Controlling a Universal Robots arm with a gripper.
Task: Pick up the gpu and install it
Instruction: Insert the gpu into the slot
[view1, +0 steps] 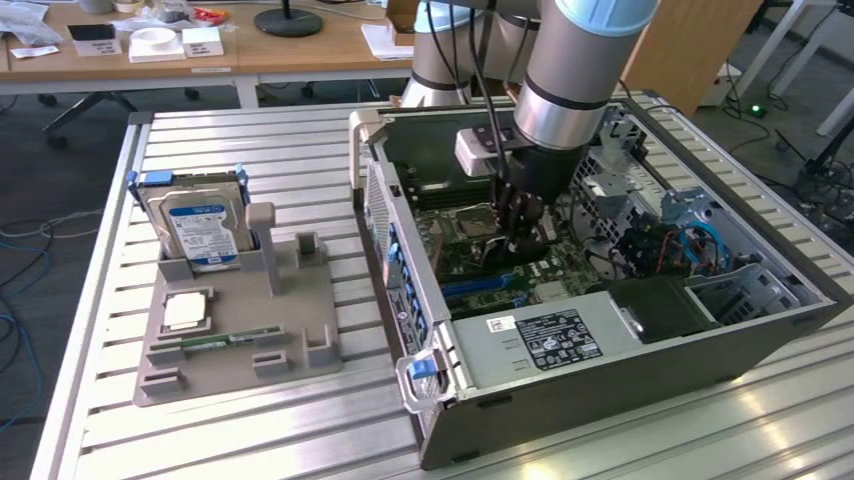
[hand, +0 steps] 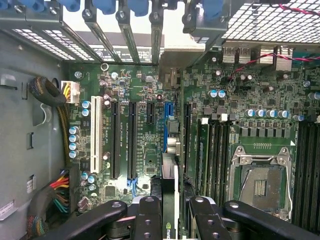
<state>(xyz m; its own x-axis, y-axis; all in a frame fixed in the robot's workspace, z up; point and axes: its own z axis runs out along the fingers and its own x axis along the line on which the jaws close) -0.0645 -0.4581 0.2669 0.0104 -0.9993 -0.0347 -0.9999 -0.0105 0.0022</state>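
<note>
Here, the arm (view1: 567, 90) is being held upright, reaching straight down into the middle of the open computer case (view1: 561, 410). The gpu (hand: 170, 182) is being pinched between the fingers of the gripper (hand: 170, 212). It is being seen edge-on as a thin dark card, lined up with the blue slot (hand: 167, 115) on the green motherboard (hand: 145, 150).

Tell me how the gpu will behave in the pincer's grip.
Probably stiff: the gpu shows as a straight thin edge gripped in the pincer. Likely light for its length, being so thin. Possibly fragile: pushed crooked at the blue slot, it might crack.
</note>
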